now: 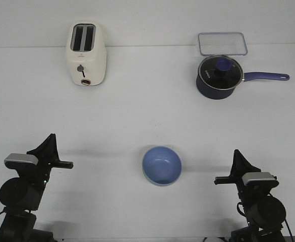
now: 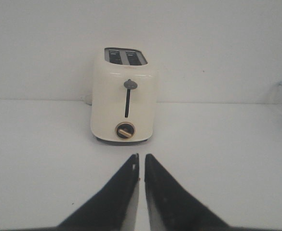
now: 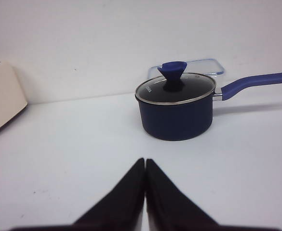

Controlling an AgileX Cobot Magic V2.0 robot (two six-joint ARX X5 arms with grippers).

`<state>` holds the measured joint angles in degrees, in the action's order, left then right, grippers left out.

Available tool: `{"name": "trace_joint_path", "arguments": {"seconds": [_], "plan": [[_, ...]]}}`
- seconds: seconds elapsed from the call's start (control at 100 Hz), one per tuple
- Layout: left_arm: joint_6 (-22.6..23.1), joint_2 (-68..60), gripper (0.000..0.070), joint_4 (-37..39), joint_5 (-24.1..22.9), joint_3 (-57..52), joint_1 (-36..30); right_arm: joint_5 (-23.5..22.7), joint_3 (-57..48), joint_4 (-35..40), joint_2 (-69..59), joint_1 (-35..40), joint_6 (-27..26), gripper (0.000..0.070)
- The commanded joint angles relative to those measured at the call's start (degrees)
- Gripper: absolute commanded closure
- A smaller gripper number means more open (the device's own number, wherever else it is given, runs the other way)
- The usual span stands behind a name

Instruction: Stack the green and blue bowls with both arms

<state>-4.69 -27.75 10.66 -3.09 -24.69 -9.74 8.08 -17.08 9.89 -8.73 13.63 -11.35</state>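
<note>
The blue bowl (image 1: pixel 161 165) stands upright on the white table, near the front and midway between the arms. A thin pale edge runs under its front rim; I cannot tell whether that is the green bowl, and no green bowl shows on its own. My left gripper (image 1: pixel 49 137) is at the front left, far left of the bowl, its jaws nearly together and empty (image 2: pixel 141 155). My right gripper (image 1: pixel 236 153) is at the front right, right of the bowl, shut and empty (image 3: pixel 145 160). The left wrist view shows no bowl, the right one only a sliver of the blue bowl at its bottom left corner.
A cream toaster (image 1: pixel 85 54) stands at the back left, also in the left wrist view (image 2: pixel 124 98). A dark navy saucepan (image 1: pixel 218 75) with glass lid and long handle stands at the back right, with a clear container (image 1: pixel 222 43) behind it; the pan also shows in the right wrist view (image 3: pixel 175 108).
</note>
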Motion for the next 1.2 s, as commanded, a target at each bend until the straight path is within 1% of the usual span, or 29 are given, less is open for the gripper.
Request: {"name": "trace_joint_path", "arguments": {"seconds": [0.0, 0.31, 0.68, 0.76, 0.85, 0.94, 0.99, 1.1, 1.19], "plan": [[-0.9, 0.4, 0.0685, 0.2, 0.0, -0.6, 0.0, 0.2, 0.1, -0.9, 0.1, 0.2, 0.3, 0.07], [-0.9, 3.6, 0.0685, -0.3, 0.0, -0.6, 0.0, 0.2, 0.1, -0.9, 0.1, 0.2, 0.3, 0.07], [-0.9, 4.0, 0.0685, -0.3, 0.0, -0.6, 0.0, 0.2, 0.1, -0.9, 0.1, 0.2, 0.3, 0.07], [-0.3, 5.0, 0.0685, -0.5, 0.1, -0.4, 0.0, 0.2, 0.1, -0.9, 0.1, 0.2, 0.3, 0.07], [0.0, 7.0, 0.0685, -1.6, 0.1, 1.3, 1.4, 0.2, 0.1, -0.9, 0.1, 0.2, 0.3, 0.07], [0.6, 10.5, 0.0685, -1.6, 0.6, 6.0, 4.1, 0.2, 0.1, -0.9, 0.1, 0.2, 0.3, 0.07], [0.5, 12.7, 0.0685, -1.3, 2.1, 9.0, 5.6, 0.2, 0.1, -0.9, 0.1, 0.2, 0.3, 0.07], [0.6, 18.8, 0.0685, -1.2, 7.7, 15.5, 8.0, 0.2, 0.1, -0.9, 0.1, 0.2, 0.3, 0.07], [0.1, 22.7, 0.0685, -1.3, 9.8, 19.3, 8.8, 0.2, 0.1, -0.9, 0.1, 0.2, 0.3, 0.07]]}}
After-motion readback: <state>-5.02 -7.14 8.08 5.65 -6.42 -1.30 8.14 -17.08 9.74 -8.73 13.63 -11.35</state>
